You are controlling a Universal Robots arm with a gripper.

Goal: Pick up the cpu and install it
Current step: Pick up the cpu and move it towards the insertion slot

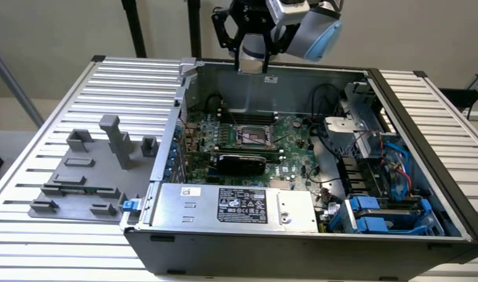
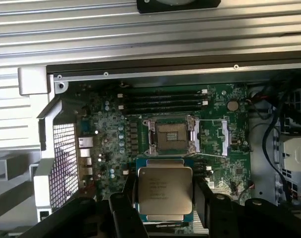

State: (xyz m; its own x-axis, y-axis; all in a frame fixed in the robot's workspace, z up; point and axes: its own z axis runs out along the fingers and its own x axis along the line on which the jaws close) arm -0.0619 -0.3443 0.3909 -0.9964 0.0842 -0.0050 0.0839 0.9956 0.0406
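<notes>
The cpu [image 2: 164,191], a flat silvery square with a thin blue-green rim, sits between my two black fingers [image 2: 125,203], which grip it by its opposite edges. The gripper [image 2: 164,198] is shut on it. Beyond the chip lies the motherboard's open socket [image 2: 171,137], a square metal frame with a bare centre. In the exterior view the gripper [image 1: 252,61] hangs high over the open computer case [image 1: 427,194], above its far wall, and the socket [image 1: 254,137] lies well below it on the green board.
A silver box with a black label [image 1: 239,205] fills the case's near side. Blue drive bays [image 1: 380,214] and loose cables [image 1: 325,100] crowd the exterior view's right. Memory slots [image 2: 165,99] run past the socket. A grey fixture plate [image 1: 90,170] rests on the slatted table.
</notes>
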